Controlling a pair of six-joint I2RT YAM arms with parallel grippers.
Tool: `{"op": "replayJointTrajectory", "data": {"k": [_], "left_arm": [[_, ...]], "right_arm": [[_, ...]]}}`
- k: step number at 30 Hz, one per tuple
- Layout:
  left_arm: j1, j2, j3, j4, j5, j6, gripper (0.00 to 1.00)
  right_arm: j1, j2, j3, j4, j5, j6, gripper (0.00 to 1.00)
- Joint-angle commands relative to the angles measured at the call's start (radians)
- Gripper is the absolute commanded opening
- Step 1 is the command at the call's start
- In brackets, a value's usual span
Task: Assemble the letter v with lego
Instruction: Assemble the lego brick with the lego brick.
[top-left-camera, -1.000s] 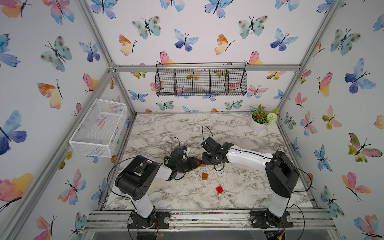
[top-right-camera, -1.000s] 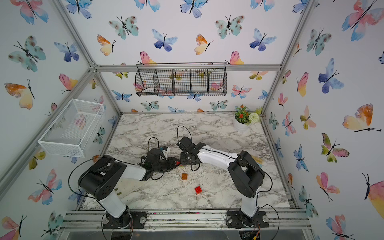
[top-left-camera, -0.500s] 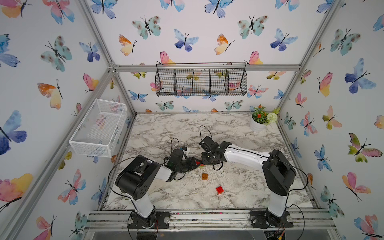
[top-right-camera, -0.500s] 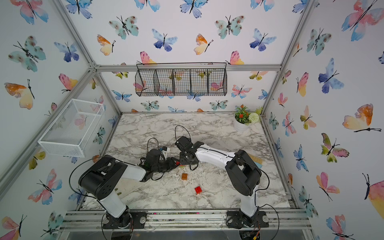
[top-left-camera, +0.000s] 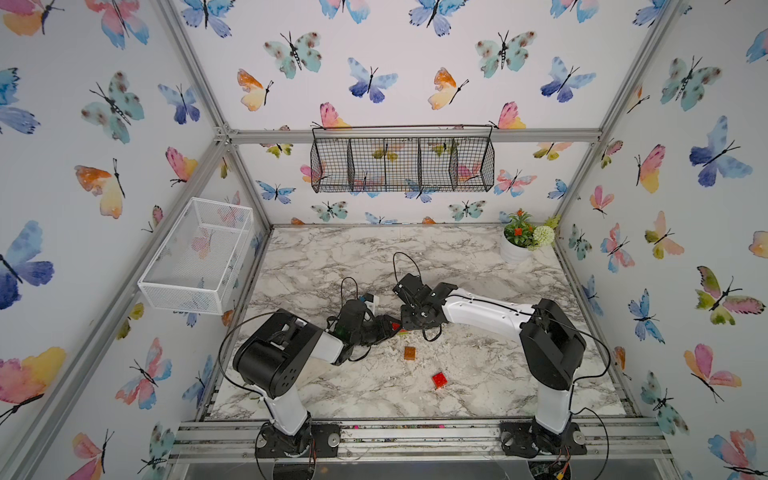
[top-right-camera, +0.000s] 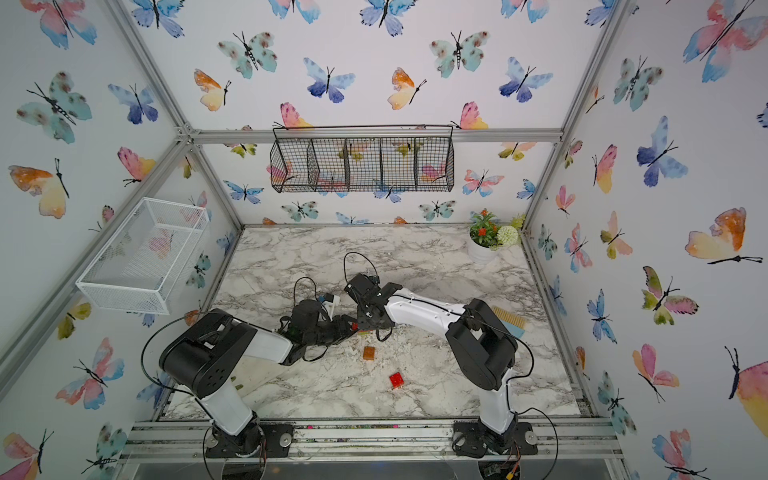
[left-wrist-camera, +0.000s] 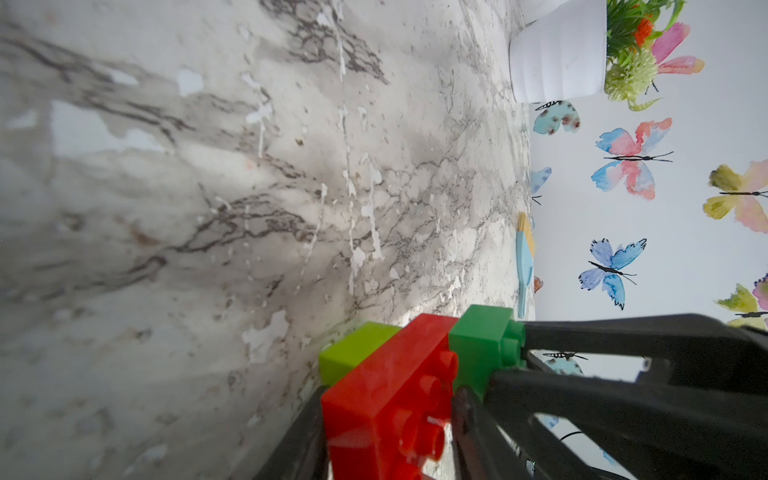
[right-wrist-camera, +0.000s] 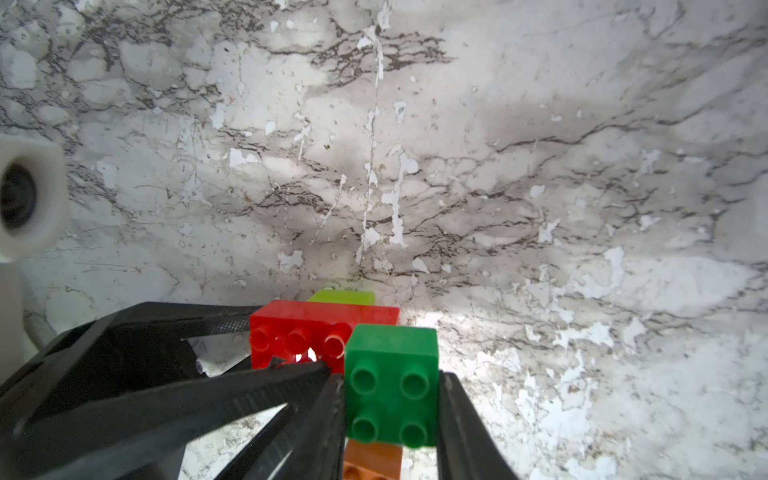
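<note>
Holding the half-built letter v (left-wrist-camera: 415, 357) low over the marble table (top-left-camera: 332, 257), between both arms. I've got the left gripper (left-wrist-camera: 386, 432) clamped on the longer red brick (left-wrist-camera: 390, 386), with the lime green brick (left-wrist-camera: 353, 353) stuck on its far end. The right gripper (right-wrist-camera: 392, 415) pinches the dark green brick (right-wrist-camera: 390, 357) against the red one. My guess is that one arm braces while the other presses the studs home. The orange brick (top-left-camera: 409, 353) and small red brick (top-left-camera: 439, 380) lie loose just in front, not yet attached. Can't spot the blue one.
</note>
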Motion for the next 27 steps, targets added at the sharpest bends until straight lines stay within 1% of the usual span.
{"op": "replayJointTrajectory", "data": {"k": [1,3,7,15,17,20,25,27], "left_arm": [[0.006,0.072,-0.062,-0.262,-0.064,0.017,0.47],[0.005,0.073,-0.062,-0.264,-0.061,0.019,0.47],[0.006,0.073,-0.064,-0.264,-0.061,0.019,0.47],[0.005,0.075,-0.064,-0.262,-0.061,0.018,0.46],[0.006,0.073,-0.066,-0.261,-0.060,0.019,0.46],[0.005,0.073,-0.063,-0.262,-0.054,0.017,0.46],[0.006,0.072,-0.056,-0.268,-0.050,0.017,0.46],[0.005,0.068,-0.057,-0.268,-0.048,0.018,0.46]], "right_arm": [[-0.005,0.074,-0.082,-0.024,0.012,0.029,0.03],[-0.005,0.085,-0.091,-0.014,-0.002,0.038,0.03],[0.016,0.109,-0.067,-0.066,0.066,0.039,0.03],[0.018,0.118,-0.097,-0.021,0.021,0.041,0.03],[0.017,0.118,-0.098,-0.020,0.027,0.048,0.05],[0.016,0.114,-0.072,-0.025,0.037,0.049,0.14],[0.016,0.109,-0.012,-0.027,-0.012,-0.003,0.37],[0.016,0.092,-0.005,-0.026,-0.006,-0.012,0.43]]}}
